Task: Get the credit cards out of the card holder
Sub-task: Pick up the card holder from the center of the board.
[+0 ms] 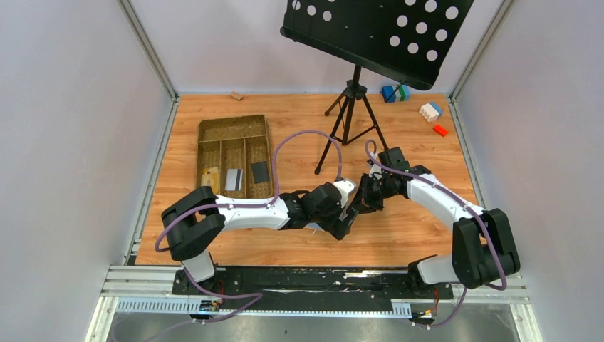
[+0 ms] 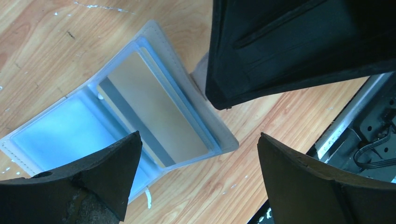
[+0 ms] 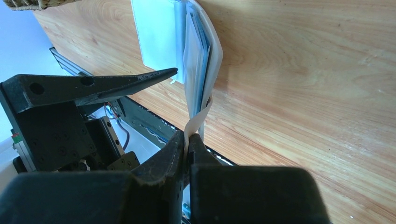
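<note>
Both arms reach inward. Left gripper (image 2: pixel 198 137) hovers, fingers wide, over the open holder (image 2: pixel 56 133) (one card (image 2: pixel 154 109) showing). Right gripper (image 3: pixel 187 142) pinches its tab (image 3: pixel 195 122), that edge raised off the table (image 3: pixel 303 93).

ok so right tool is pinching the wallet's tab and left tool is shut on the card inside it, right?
No. The left tool is open, jaws apart above the card, gripping nothing: see the left wrist view. The right tool does pinch the tab of the wallet.
</note>
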Action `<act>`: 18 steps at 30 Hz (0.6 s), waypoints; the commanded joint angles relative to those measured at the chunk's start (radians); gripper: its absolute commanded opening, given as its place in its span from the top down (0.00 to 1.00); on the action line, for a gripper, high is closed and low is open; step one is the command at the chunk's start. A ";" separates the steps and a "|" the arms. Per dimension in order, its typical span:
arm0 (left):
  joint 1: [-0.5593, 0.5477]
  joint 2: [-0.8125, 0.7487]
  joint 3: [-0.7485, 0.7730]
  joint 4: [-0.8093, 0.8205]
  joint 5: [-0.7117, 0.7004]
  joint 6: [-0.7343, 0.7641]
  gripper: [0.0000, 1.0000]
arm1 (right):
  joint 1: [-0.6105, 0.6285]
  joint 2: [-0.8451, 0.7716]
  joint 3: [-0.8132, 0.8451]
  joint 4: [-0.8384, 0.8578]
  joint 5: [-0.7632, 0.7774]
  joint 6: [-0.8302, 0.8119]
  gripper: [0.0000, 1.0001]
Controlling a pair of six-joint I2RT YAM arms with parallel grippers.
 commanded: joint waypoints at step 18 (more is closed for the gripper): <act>-0.003 0.030 0.063 -0.084 -0.056 -0.081 0.27 | -0.008 -0.024 0.036 0.010 -0.018 0.024 0.99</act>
